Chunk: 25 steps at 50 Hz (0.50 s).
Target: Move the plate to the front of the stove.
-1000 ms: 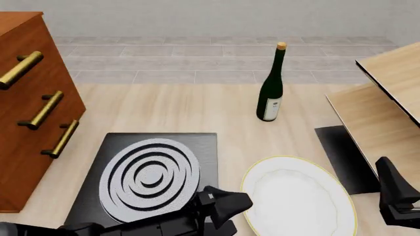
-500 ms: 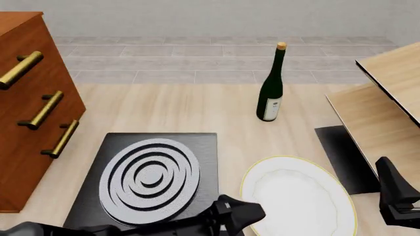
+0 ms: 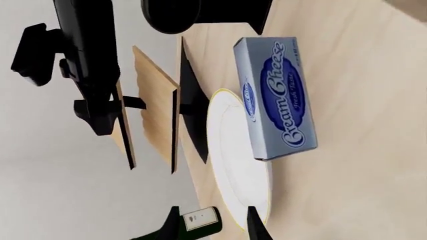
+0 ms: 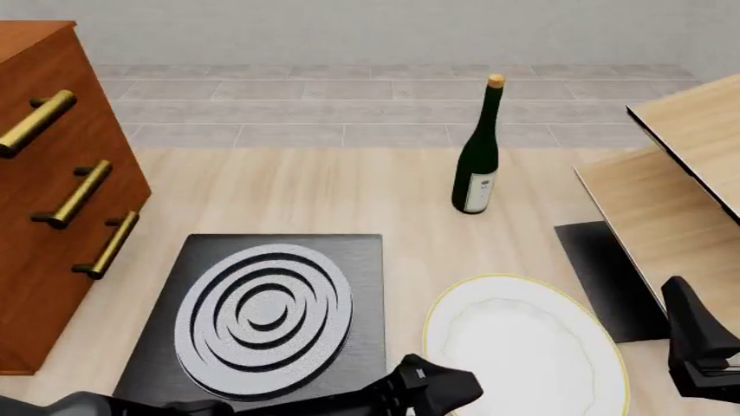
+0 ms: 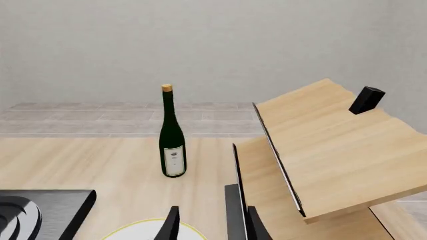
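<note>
Your left arm point(image 4: 347, 400) lies low along the near edge, its gripper point(image 4: 445, 390) at the plate's point(image 4: 526, 347) near-left rim — whether the jaws are open or closed, you cannot tell. Your right gripper point(image 4: 699, 342) hangs at the far right, fingers slightly parted, holding nothing. The plate, white with a gold rim, sits flat just right of the stove point(image 4: 263, 312). A cream cheese box point(image 3: 277, 95) lies at the plate's near edge. A wine bottle point(image 4: 477, 160) stands farther back on the pale wood table point(image 4: 301, 195) — a drawer cabinet point(image 4: 52, 182) to the left.

wooden table point(image 4: 301, 199), stove point(image 4: 260, 312), plate point(image 4: 526, 347), bottle point(image 4: 477, 165)
</note>
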Each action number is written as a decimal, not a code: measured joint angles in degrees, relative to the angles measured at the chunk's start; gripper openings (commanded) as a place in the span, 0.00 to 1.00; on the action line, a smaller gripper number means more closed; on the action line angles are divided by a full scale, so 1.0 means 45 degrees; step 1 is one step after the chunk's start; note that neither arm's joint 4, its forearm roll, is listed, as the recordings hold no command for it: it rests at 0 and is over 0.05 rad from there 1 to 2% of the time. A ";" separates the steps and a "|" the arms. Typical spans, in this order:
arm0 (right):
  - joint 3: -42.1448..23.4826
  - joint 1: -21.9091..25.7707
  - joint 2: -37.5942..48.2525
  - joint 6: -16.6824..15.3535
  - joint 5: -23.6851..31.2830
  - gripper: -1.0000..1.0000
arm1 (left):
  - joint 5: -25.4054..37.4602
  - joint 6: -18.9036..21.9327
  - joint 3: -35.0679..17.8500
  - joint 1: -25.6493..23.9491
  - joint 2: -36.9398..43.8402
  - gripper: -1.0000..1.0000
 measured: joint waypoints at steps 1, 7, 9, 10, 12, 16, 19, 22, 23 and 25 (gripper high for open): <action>0.0000 0.0000 0.0000 0.0000 0.0000 1.00 | 0.0000 -0.0003 -0.0014 -0.0009 0.0023 1.00; 0.0000 0.0000 0.0000 0.0000 0.0000 1.00 | 0.0006 -0.0034 -0.0107 -0.0049 0.0151 1.00; 0.0000 0.0000 0.0000 0.0000 0.0000 1.00 | 0.0002 -0.0046 -0.0135 -0.0061 0.0195 1.00; 0.0000 0.0000 0.0000 0.0000 0.0000 1.00 | 0.0001 -0.0054 -0.0150 -0.0067 0.0217 1.00; 0.0000 0.0000 -0.0001 0.0000 0.0001 1.00 | -0.0007 -0.0070 -0.0177 -0.0079 0.0264 1.00; 0.0000 0.0000 -0.0001 0.0000 0.0001 1.00 | -0.0011 -0.0113 -0.0236 -0.0107 0.0353 1.00; 0.0000 0.0000 -0.0002 0.0000 0.0001 1.00 | -0.0013 -0.0140 -0.0276 -0.0125 0.0422 1.00; 0.0000 0.0000 -0.0001 -0.0001 0.0000 1.00 | -0.0010 -0.0172 -0.0318 -0.0139 0.0493 1.00; 0.0000 0.0000 -0.0001 -0.0001 0.0000 1.00 | -0.0008 -0.0183 -0.0332 -0.0144 0.0518 1.00; 0.0000 0.0000 0.0000 -0.0001 0.0000 1.00 | -0.0006 -0.0202 -0.0358 -0.0153 0.0575 1.00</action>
